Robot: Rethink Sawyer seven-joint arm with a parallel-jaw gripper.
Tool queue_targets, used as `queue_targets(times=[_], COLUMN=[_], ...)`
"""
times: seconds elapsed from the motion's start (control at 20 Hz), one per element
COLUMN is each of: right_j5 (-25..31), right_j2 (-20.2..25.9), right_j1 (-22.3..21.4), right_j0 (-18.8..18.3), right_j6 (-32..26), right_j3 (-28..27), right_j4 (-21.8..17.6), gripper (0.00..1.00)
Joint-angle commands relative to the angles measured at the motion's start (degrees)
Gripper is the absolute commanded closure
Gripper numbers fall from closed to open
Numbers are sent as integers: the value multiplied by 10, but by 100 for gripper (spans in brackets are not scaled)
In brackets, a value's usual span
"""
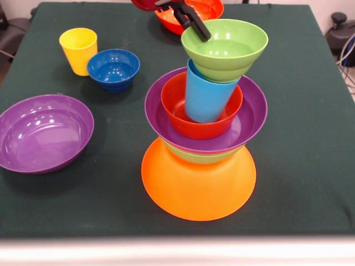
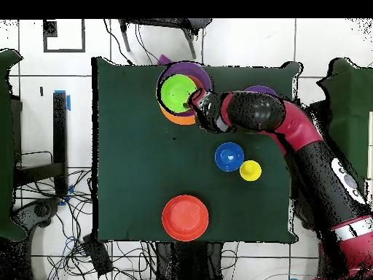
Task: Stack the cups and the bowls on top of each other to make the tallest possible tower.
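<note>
The tower stands in the middle of the table's near side. Its base is the upturned orange bowl (image 1: 198, 185). On it are a green bowl (image 1: 191, 156), a purple bowl (image 1: 249, 113), a red-orange bowl (image 1: 202, 128) and the light blue cup (image 1: 204, 97). A second green bowl (image 1: 227, 47) sits on the cup, slightly tilted. My gripper (image 1: 201, 30) grips this top bowl's far rim. In the overhead view the gripper (image 2: 201, 109) is beside the top green bowl (image 2: 178, 92).
The yellow cup (image 1: 79, 50) and the small dark blue bowl (image 1: 113, 69) stand at the far left. A purple bowl (image 1: 44, 133) lies at the near left. A red-orange bowl (image 1: 208, 10) sits at the far edge behind the arm.
</note>
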Motion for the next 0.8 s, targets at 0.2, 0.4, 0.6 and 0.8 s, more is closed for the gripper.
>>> queue_targets(times=[0.2,0.4,0.6,0.8], right_j5=[-8,-3,3,8], right_j2=[-17,-19,-22,-26], right_j1=[7,5,4,0], right_j0=[14,16,18,21], right_j6=[-99,-100,-103,-102], right_j3=[-5,-7,-11,-14], right_j4=[-37,-40,-42,-46], gripper=[100,100,0,0])
